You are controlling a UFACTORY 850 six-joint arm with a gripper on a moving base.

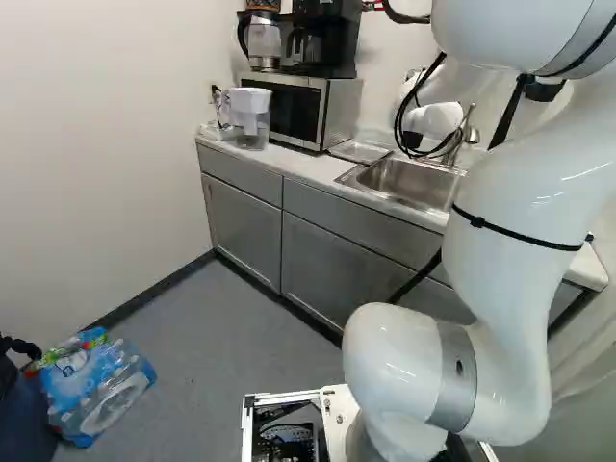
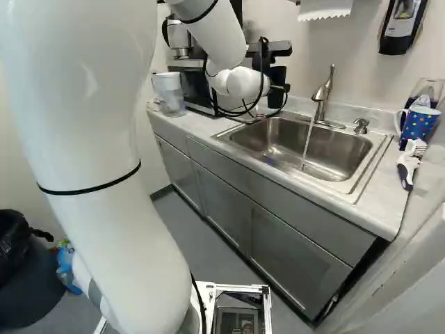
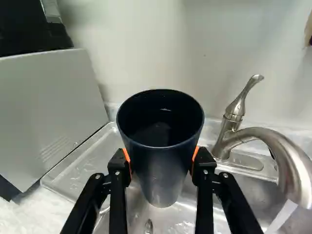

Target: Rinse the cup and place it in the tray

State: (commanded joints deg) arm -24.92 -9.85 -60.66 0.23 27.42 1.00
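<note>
In the right base view my gripper [image 2: 281, 88] is over the sink's far left end, with the dark cup [image 2: 277, 75] at it. In the wrist view the gripper [image 3: 162, 163] is shut on the dark cup [image 3: 163, 170], orange pads pressing its two sides. The cup's mouth faces up and its inside shows. To its left lies the clear tray [image 3: 68, 170], beside the sink [image 3: 253, 195]; the tray [image 1: 358, 152] also shows in the left base view. Water [image 2: 306, 145] runs from the faucet [image 2: 322, 94] into the sink, away from the cup.
A microwave [image 1: 298, 108] stands beside the tray, with a water pitcher [image 1: 248, 115] at its other side. A dotted mug [image 2: 418, 124] and a brush [image 2: 409, 165] lie right of the sink. Bottled water [image 1: 94, 385] sits on the floor.
</note>
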